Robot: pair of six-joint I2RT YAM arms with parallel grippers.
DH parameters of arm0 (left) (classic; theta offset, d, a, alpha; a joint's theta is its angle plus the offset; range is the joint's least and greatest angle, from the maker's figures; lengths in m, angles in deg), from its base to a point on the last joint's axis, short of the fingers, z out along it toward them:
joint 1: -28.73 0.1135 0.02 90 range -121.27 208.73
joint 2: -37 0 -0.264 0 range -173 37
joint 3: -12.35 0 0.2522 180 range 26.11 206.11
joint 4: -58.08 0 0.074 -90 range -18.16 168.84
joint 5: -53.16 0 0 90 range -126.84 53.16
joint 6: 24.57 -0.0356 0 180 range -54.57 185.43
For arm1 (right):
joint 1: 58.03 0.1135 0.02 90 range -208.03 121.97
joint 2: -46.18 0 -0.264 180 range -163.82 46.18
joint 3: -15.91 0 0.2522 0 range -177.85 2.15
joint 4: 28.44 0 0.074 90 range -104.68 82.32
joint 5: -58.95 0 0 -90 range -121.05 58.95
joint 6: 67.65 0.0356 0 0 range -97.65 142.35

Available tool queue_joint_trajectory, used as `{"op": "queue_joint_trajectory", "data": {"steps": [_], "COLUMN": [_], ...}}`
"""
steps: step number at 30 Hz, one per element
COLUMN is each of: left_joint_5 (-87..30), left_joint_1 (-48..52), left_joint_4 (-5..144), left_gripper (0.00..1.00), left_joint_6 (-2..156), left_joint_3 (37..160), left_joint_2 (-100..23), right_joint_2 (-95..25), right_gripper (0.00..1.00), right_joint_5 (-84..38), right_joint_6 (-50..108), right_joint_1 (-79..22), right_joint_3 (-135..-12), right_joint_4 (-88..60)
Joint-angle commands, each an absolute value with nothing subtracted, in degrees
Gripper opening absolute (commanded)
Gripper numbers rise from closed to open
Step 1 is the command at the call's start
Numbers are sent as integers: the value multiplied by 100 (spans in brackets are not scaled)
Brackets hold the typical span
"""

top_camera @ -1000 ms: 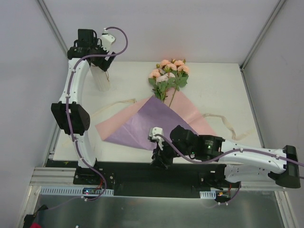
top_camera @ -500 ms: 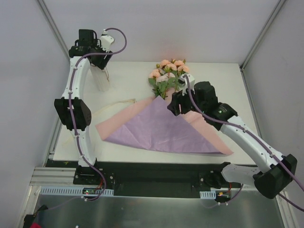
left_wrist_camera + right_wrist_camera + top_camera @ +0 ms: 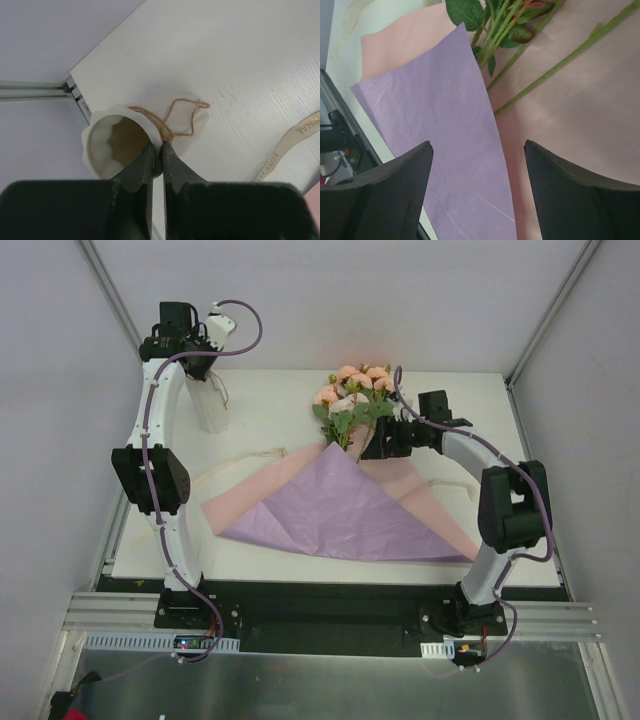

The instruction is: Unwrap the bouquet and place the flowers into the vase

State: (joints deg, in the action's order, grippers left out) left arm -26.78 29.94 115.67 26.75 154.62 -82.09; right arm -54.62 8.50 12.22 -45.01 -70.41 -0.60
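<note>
At the far corner of the paper (image 3: 340,510), the flowers (image 3: 355,390) lie loose. Over their stems (image 3: 545,65) hangs the right gripper (image 3: 477,146), wide open and empty; it should close across all stems together. Left of the paper, the left gripper (image 3: 161,145) pinches the vase (image 3: 107,142) by its rim.

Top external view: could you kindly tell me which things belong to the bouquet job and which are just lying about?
Job: flowers, vase.
Lying about: opened paper sheet, cream ribbon.
</note>
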Motion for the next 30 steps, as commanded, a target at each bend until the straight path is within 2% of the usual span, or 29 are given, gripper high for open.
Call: {"op": "queue_joint_trajectory", "data": {"steps": [1,10,17,19,30], "left_joint_5": [-2594,-2410,-2252,-2164,-1970], "left_joint_1": [3022,3014,2996,2987,2987], "left_joint_4": [11798,11965,12202,12246,12624], "left_gripper": [0,0,0,0,0], "left_joint_6": [2483,2368,2271,2263,2175], "left_joint_3": [15531,15505,15330,15285,15259], "left_joint_2": [-8359,-8007,-7779,-7726,-7331], "right_joint_2": [-5822,-6895,-7142,-7203,-7002], "right_gripper": [78,74,72,68,32], "right_joint_5": [2011,1827,1738,1860,1853], "right_joint_6": [943,671,328,328,670], "right_joint_1": [-4274,-4238,-4107,-4072,-3729], "right_joint_3": [-7580,-8135,-8152,-8161,-7574], "right_joint_4": [-449,-379,-159,-150,-720]}}
